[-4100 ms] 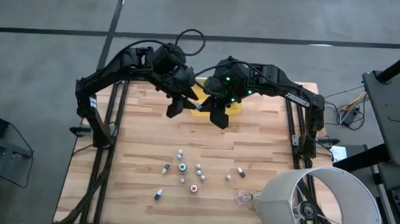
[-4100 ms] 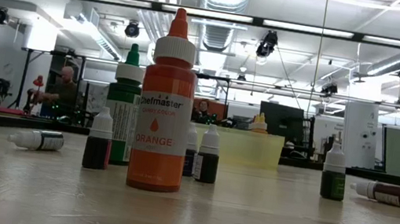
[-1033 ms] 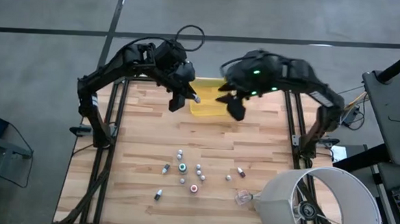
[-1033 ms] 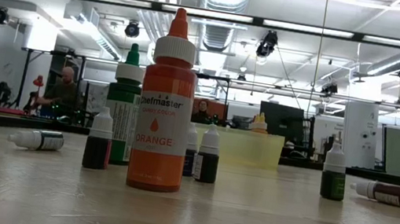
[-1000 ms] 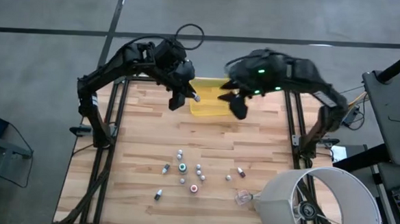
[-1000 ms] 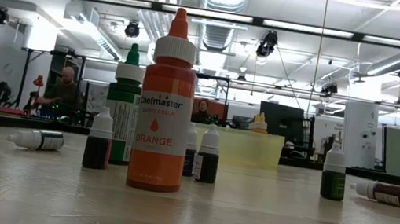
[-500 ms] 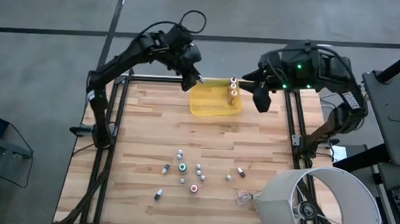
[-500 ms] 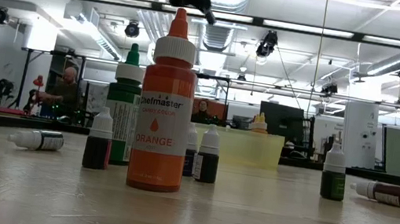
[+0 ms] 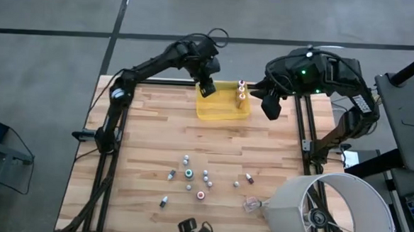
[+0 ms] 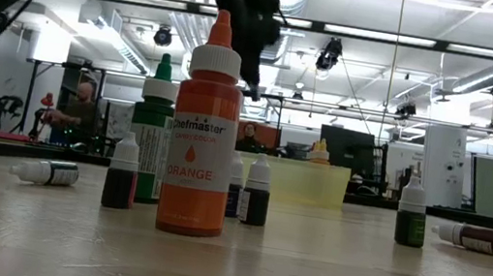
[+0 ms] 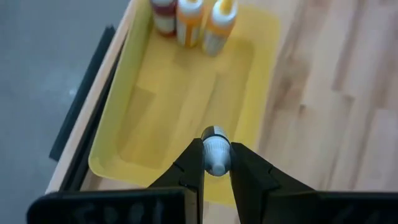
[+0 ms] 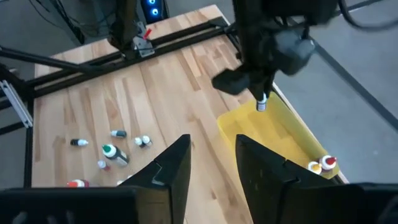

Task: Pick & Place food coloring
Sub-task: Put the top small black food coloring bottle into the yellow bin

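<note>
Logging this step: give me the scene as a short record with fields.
left claw: shut on a small bottle, above the tray's end away from the placed bottles
right claw: empty, over the table beside the tray
tray: yellow, at the table's far edge
in tray: three bottles upright at one end
loose bottles: scattered near the table's front
orange bottle: upright, nearest the low camera

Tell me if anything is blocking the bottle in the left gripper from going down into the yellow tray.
Nothing visible. The left gripper holds the small bottle over bare floor of the yellow tray; the three bottles stand at its far end.
</note>
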Motion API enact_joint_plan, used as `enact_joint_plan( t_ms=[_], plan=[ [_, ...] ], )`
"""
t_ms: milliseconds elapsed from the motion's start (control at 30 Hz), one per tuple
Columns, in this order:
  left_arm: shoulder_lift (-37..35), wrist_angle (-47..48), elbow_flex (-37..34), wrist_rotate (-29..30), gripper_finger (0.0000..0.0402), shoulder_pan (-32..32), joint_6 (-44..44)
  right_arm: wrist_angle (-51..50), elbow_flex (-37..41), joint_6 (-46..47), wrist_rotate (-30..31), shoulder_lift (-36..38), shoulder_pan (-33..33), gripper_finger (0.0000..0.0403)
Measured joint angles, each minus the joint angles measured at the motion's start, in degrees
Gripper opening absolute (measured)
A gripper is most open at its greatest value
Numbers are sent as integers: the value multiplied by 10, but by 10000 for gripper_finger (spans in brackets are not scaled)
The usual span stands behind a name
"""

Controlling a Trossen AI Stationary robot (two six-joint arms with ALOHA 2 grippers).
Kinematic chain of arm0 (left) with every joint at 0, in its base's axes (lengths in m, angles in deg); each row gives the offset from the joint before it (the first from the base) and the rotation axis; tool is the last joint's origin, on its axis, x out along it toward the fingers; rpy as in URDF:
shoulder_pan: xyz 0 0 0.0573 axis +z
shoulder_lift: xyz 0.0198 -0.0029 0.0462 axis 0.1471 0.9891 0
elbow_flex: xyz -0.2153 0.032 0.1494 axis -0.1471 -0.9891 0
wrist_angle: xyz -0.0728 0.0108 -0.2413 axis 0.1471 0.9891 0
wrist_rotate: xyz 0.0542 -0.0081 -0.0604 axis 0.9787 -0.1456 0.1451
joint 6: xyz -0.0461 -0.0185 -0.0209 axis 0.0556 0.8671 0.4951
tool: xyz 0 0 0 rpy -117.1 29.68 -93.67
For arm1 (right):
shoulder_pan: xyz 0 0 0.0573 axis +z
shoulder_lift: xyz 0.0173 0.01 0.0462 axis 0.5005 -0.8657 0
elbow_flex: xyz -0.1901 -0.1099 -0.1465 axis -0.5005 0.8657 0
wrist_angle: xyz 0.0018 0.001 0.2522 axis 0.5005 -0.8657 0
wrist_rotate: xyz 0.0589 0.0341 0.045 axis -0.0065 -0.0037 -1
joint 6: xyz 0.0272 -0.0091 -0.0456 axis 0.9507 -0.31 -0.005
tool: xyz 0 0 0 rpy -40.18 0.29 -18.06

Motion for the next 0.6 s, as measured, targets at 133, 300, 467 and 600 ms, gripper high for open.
enact_joint_plan(
  t_ms=[133,300,467,600],
  plan=[
    [35,0,0,13,34,1,-3,0,0,0,0,-3,0,109],
    [68,0,0,52,34,1,-16,0,1,0,0,-3,0,99],
    [93,-2,-2,63,34,3,-17,-3,1,0,0,-3,0,89],
    [104,-10,-13,90,34,4,-22,-7,1,0,0,-3,0,81]
  ],
)
